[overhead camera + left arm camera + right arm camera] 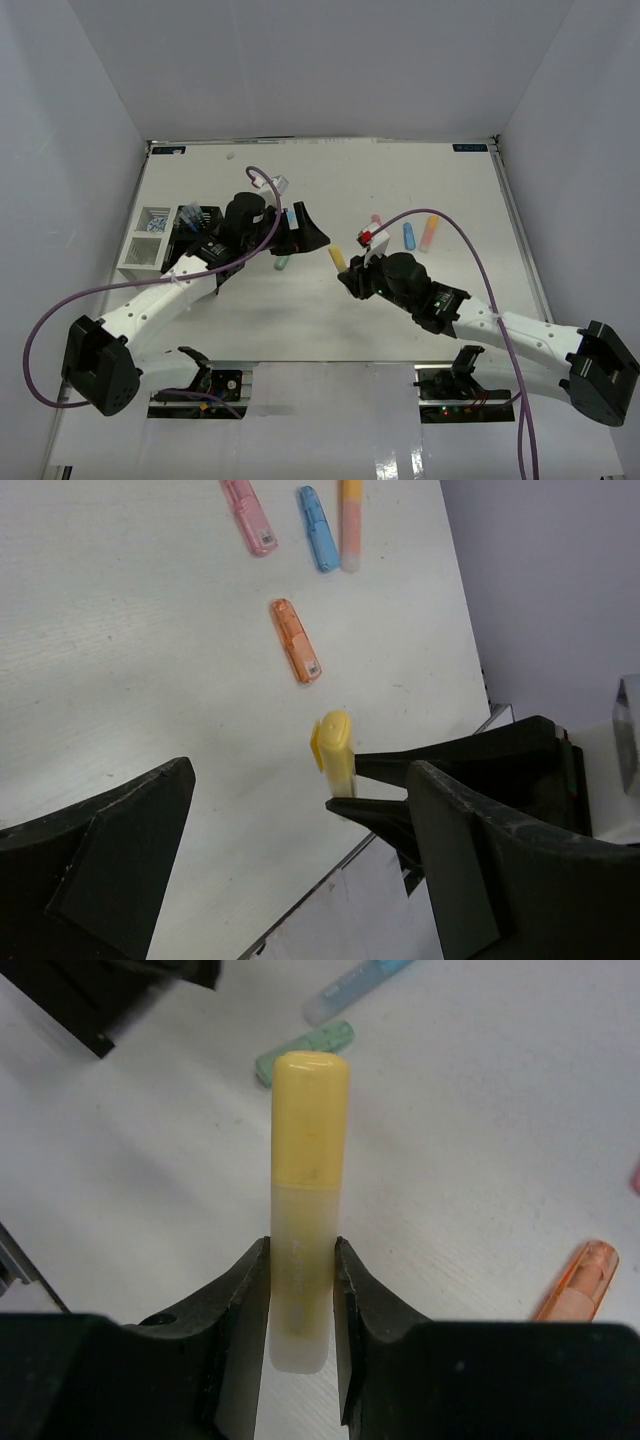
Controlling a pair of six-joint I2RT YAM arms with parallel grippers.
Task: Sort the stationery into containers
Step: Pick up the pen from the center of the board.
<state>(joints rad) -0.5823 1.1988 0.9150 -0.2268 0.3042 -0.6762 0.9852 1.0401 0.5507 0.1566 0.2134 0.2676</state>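
Yellow marker (308, 1190): one
Green marker (305, 1050): one
Pink marker (248, 516): one
Blue markers (318, 528) (355, 980): two
Orange markers (296, 640) (350, 520): two
Roll (157, 222): one
Organizer (183, 240): one
White tray (138, 268): one

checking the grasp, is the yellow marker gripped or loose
Gripped: fingers of the right gripper press both sides of the yellow marker, on its pale body, cap sticking out past them.

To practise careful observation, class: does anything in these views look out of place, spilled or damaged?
Nothing looks spilled or damaged. Unsorted: a pink marker, blue marker, orange marker and green marker lie loose on the table, away from the white tray and black organizer. The right hand grips a yellow marker.
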